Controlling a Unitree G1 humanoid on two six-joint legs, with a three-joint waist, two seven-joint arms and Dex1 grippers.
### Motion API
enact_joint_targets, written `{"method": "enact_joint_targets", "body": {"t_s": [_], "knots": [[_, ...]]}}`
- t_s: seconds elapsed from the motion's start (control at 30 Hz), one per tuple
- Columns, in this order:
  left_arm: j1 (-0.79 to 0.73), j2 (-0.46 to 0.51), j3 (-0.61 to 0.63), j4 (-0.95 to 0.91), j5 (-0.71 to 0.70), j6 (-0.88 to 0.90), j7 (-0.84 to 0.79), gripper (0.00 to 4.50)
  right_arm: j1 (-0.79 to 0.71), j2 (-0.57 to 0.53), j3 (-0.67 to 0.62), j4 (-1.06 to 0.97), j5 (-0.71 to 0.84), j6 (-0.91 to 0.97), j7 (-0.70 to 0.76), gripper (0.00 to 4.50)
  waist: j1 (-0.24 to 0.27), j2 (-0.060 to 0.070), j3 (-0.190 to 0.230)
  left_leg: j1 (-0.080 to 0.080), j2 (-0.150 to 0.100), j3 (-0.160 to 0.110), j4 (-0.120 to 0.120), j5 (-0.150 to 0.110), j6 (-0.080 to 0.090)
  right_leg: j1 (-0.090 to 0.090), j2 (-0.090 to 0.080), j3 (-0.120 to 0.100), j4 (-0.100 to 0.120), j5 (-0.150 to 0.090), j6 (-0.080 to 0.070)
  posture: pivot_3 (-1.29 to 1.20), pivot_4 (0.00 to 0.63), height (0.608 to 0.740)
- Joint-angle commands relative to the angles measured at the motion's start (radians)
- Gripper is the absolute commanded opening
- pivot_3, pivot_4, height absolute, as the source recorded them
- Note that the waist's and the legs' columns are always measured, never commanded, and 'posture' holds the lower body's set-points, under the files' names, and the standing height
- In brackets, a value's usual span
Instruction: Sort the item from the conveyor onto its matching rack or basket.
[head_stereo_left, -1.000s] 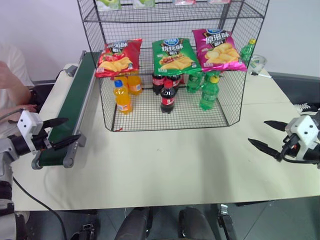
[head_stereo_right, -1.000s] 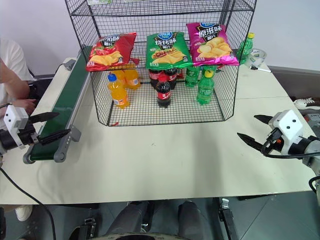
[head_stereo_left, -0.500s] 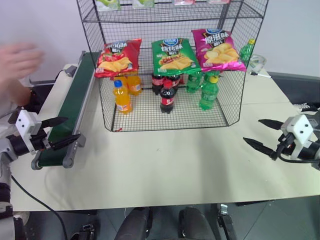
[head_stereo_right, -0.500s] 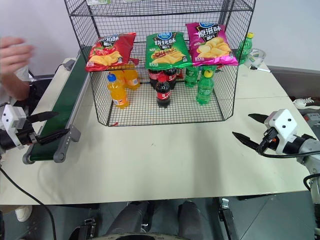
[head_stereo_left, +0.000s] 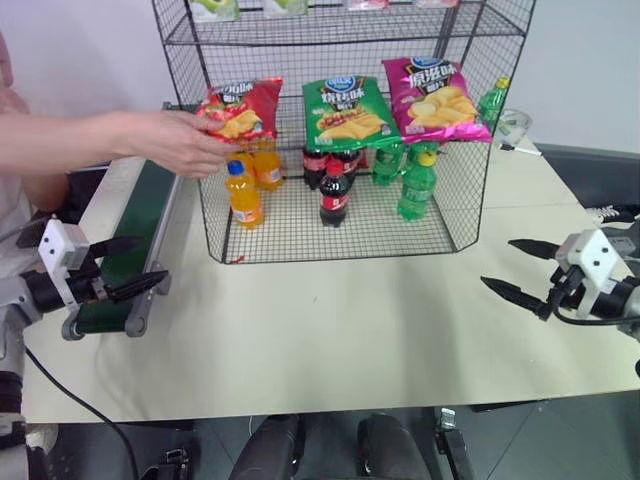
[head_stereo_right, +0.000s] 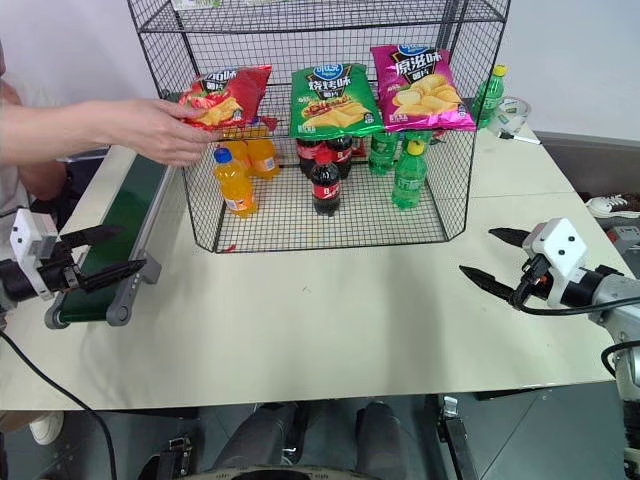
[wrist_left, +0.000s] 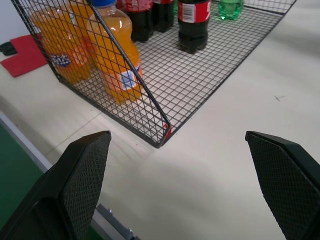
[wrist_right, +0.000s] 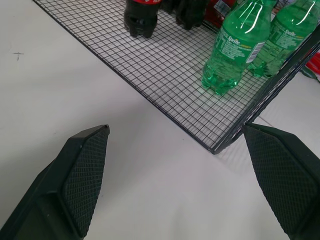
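At the rack (head_stereo_left: 340, 130): a hand (head_stereo_left: 185, 142) grips the red bag (head_stereo_left: 237, 110).
Your belt (head_stereo_left: 135, 235) is bare; both grippers (head_stereo_left: 108, 268) (head_stereo_left: 522, 270) gape, holding nothing.

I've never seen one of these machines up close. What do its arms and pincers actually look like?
Each arm ends in a white boxy block carrying two slim, pointed black fingers. The left gripper and right gripper look alike. Seen close from the wrist, the fingers have a fine cross-hatched, mesh-like texture. A black cable trails down from the left arm, and thin black cables loop around the right wrist.
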Motion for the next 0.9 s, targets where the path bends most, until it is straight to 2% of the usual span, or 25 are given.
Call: {"method": "enact_joint_targets", "body": {"t_s": [0.03,0.2,0.53,0.73,0.9], "knots": [[0.017,-0.001,0.044,-0.055,-0.026,0.01,0.025,4.5,-0.017,0.005,-0.01,-0.012,0.03,-0.007,0.014,4.41,0.0,0.0,0.0,0.0,0.0,0.0,0.0,0.0,0.0,0.0,0.0,0.0,0.0,0.0,0.0,0.0,0.15,0.74],[0.049,-0.022,0.054,-0.119,-0.032,0.017,0.07,4.5,-0.016,0.017,-0.002,-0.04,0.069,0.01,0.042,4.41,0.0,0.0,0.0,0.0,0.0,0.0,0.0,0.0,0.0,0.0,0.0,0.0,0.0,0.0,0.0,0.0,0.15,0.74],[0.121,-0.086,0.092,-0.277,-0.032,0.049,0.228,4.5,-0.062,0.08,0.064,-0.135,0.099,0.102,-0.021,4.41,0.0,0.0,0.0,0.0,0.0,0.0,0.0,0.0,0.0,0.0,0.0,0.0,0.0,0.0,0.0,0.0,0.15,0.74],[0.139,-0.162,0.141,-0.378,-0.042,0.106,0.427,4.5,-0.079,0.131,0.183,-0.332,0.229,0.256,0.011,4.41,0.002,0.0,0.0,0.0,0.0,0.0,0.0,0.0,0.0,0.0,0.0,0.0,0.0,0.0,0.0,0.0,0.15,0.74],[0.206,-0.19,0.148,-0.474,-0.064,0.157,0.459,4.5,-0.138,0.187,0.307,-0.328,0.164,0.185,0.036,4.41,0.001,-0.001,0.0,0.0,0.0,0.0,0.001,0.0,0.0,0.0,0.0,0.0,0.0,0.0,0.0,0.0,0.15,0.74]]}}
